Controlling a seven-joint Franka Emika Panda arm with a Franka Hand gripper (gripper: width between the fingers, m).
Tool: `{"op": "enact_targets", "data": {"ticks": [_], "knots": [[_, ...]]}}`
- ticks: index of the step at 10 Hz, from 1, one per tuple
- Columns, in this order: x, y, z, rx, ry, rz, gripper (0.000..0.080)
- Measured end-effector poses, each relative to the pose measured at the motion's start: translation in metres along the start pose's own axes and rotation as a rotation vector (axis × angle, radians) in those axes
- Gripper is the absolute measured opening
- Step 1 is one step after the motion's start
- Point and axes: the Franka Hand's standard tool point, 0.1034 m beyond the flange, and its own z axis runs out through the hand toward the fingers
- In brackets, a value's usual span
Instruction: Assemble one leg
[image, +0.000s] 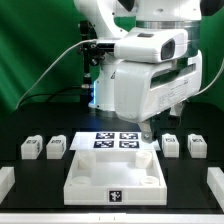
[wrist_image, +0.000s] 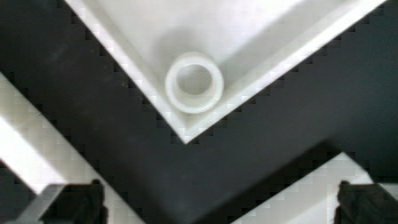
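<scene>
Black surface (image: 40, 200) bears white square plastic tray-like panel (image: 85, 190); pincer (image: 148, 130), parted and empty, hangs near its 5 o'clock corner socket (wrist_image: 192, 82), likely sighting it.

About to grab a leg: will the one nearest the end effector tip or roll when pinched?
Probably not: the leg looks squat and blocky, resting flat on the table, so tipping or rolling seems unlikely. It appears moulded plastic, likely stiff and light. Its smooth faces might slip in the open end effector.
</scene>
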Motion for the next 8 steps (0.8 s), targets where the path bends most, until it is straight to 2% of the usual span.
{"op": "enact_targets", "data": {"ticks": [1,3,4,5,6,8], "knots": [[-0.011,-0.012,0.006,-0.01,-0.004,-0.104,0.065],[-0.027,-0.017,0.007,-0.06,-0.007,-0.43,0.065],[-0.03,-0.013,0.005,-0.05,-0.018,-0.532,0.065],[-0.031,-0.006,0.001,-0.028,-0.033,-0.58,0.065],[-0.03,-0.004,0.001,-0.034,-0.033,-0.625,0.065],[-0.032,-0.005,0.003,-0.03,-0.035,-0.615,0.065]]}}
